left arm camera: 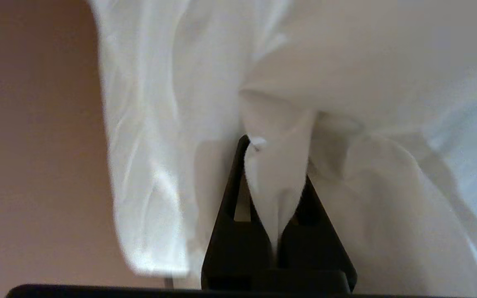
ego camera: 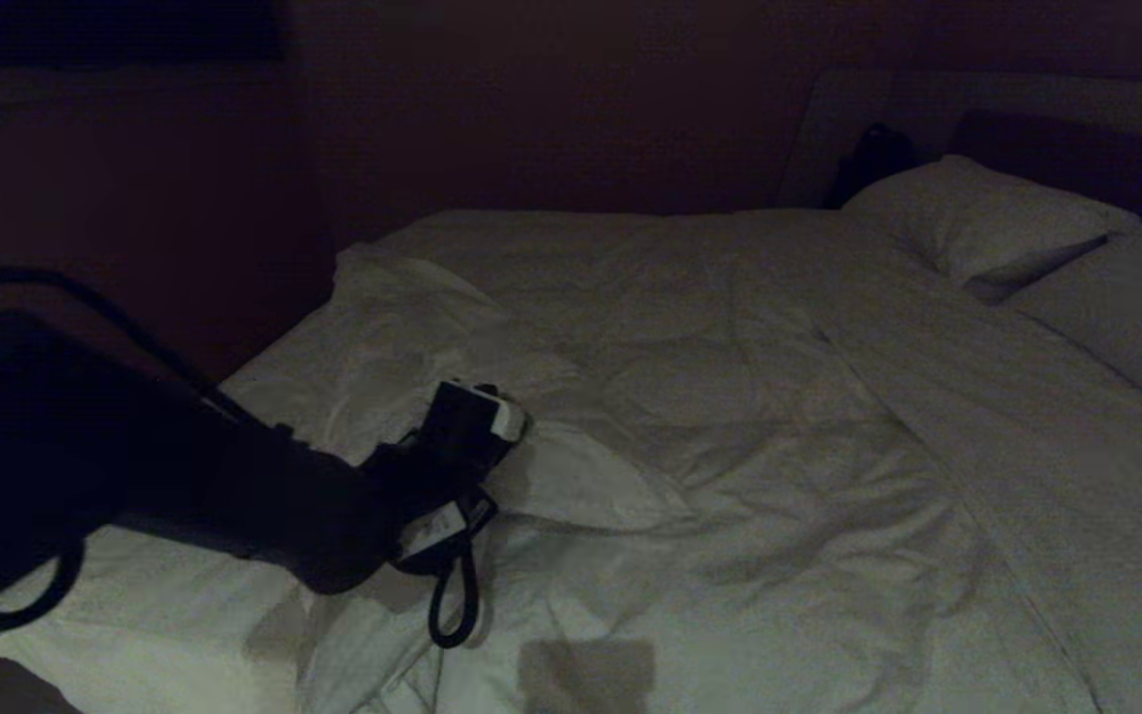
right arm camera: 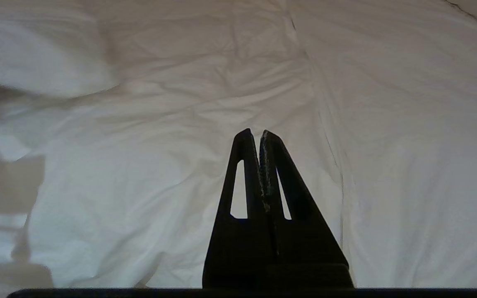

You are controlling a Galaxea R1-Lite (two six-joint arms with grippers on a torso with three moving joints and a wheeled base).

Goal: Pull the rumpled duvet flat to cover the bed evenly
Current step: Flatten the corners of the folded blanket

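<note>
So the room was pretty dark. The duvet lay across most of the bed, filling the middle and lower part of the head view, creased all over and bunched into puffy folds toward the left side. A long ridge ran diagonally from the upper middle down to the lower right, with flatter white cloth to the right of it. Two pillows sat in the upper right corner against a dark headboard.

The left arm came in from the lower left of the head view, and the left gripper was down on the rumpled part left of center, with a black cable loop hanging under the wrist. In the left wrist view the left gripper was clamped tight on a fold of the duvet, a pinched tongue of white cloth squeezed between the two black fingers and fanning out above them. Left of that, the cloth's edge hung in front of a plain brownish surface.

The right gripper only showed in its own wrist view, fingers pressed together with nothing between them, hanging above the wrinkled duvet and not touching it. A raised fold of the duvet sat in the upper left of that view.
</note>
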